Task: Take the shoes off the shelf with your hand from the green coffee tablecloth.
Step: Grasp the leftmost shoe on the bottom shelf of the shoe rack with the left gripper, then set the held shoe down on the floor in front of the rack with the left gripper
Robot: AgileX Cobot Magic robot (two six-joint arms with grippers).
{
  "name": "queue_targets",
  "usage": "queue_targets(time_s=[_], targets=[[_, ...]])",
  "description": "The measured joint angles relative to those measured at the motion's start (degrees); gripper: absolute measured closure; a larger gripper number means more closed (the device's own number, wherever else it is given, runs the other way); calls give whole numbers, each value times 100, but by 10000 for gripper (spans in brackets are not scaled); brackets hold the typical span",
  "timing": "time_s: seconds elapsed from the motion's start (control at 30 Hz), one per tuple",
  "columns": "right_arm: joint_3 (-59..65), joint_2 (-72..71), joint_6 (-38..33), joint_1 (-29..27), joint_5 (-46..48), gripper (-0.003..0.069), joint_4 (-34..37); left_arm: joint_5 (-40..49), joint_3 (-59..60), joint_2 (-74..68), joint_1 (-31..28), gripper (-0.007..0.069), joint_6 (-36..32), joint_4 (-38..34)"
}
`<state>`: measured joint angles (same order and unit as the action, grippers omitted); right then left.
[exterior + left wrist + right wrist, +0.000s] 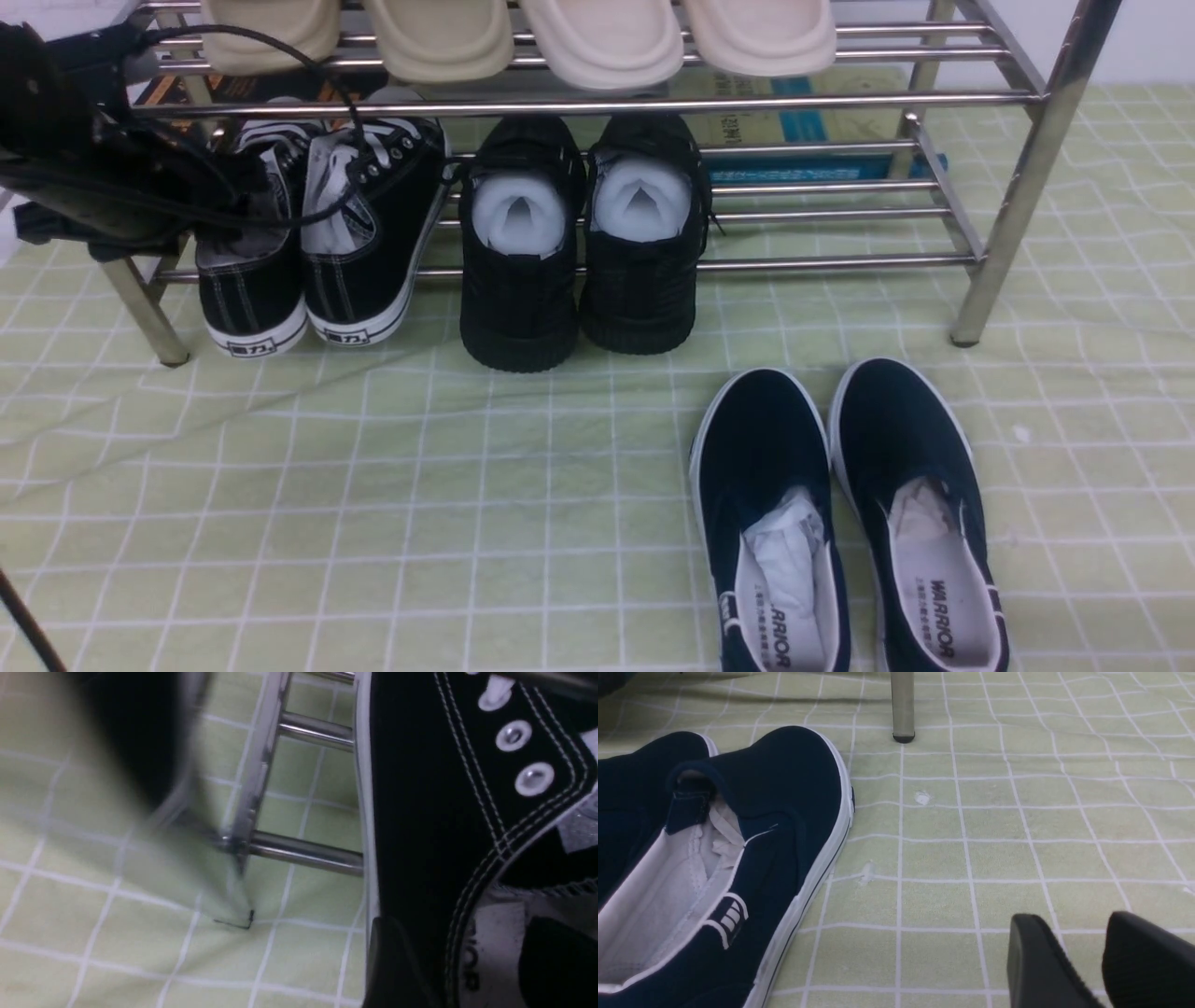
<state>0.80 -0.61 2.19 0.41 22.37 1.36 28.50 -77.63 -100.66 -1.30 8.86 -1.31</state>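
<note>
The black canvas shoes with white laces stand side by side at the left end of the shelf's (840, 263) lower tier, the left shoe (250, 299) next to the right shoe (373, 252). My left gripper (238, 201), black with loose cables, reaches down into the left shoe. In the left wrist view my left gripper (467, 952) is open, with one finger (397, 966) outside that shoe's (420, 812) side wall and the other (560, 961) above the grey insole. My right gripper (1083, 938) hovers slightly open and empty over the green cloth (994, 835).
All-black knit sneakers (579, 252) stuffed with white paper sit next to the canvas pair. Navy slip-ons (840, 523) lie on the cloth (373, 485) at front right, close to my right gripper. Beige soles (523, 42) fill the top tier. A shelf leg (1008, 224) stands at right.
</note>
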Motion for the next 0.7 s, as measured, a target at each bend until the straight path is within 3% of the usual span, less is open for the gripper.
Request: queue_targets(time_s=[0.1, 0.23, 0.4, 0.6, 0.7], targets=[[0, 0, 0, 0, 0, 419, 0, -348, 0, -157, 19, 236, -37, 0], [0, 0, 0, 0, 0, 419, 0, -538, 0, -324, 25, 321, -37, 0], [0, 0, 0, 0, 0, 419, 0, -370, -12, -322, 25, 580, -105, 99], [0, 0, 0, -5, 0, 419, 0, 244, -1, 42, 25, 618, -56, 99], [0, 0, 0, -5, 0, 419, 0, 1199, 13, 631, -5, 619, -18, 131]])
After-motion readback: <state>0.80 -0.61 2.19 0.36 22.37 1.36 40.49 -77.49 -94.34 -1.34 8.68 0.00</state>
